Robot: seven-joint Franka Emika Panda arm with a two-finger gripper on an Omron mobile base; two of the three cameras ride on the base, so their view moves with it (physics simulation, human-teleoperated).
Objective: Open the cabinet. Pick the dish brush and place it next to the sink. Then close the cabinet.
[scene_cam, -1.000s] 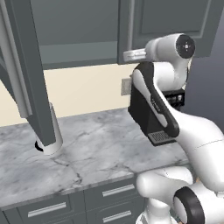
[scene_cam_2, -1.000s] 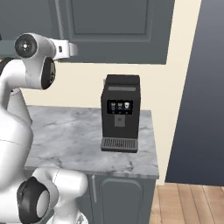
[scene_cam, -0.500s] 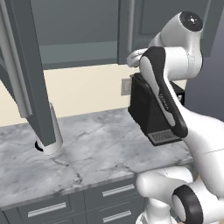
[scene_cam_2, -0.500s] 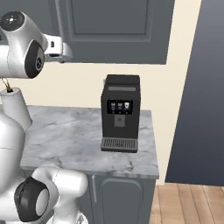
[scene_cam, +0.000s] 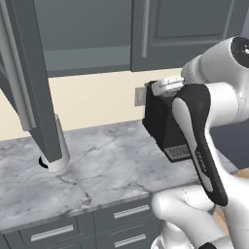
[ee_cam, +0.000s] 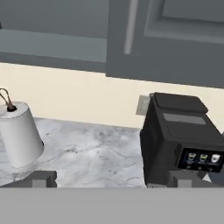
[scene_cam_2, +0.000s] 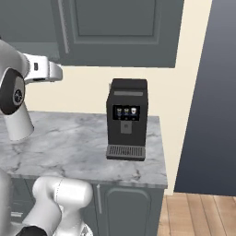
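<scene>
Dark grey wall cabinet [scene_cam: 87, 34] has its left door [scene_cam: 29, 73] swung out over the marble counter [scene_cam: 107, 165]; I can't make out the dish brush on the grey shelf [ee_cam: 52, 46]. Gripper [ee_cam: 111, 181] jaws spread wide, holding nothing.

Risk, as I judge it: swinging the arm could clip the open door or the black coffee machine [scene_cam_2: 127, 119].

Hand view shows the white paper-towel roll [ee_cam: 18, 133] whole; in the left base view the door partly covers it.

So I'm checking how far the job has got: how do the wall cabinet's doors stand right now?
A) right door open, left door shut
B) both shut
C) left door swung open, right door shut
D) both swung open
C: in the left base view the cabinet's left door stands swung out toward the camera with the grey shelf exposed, while the right door sits flush.
</scene>
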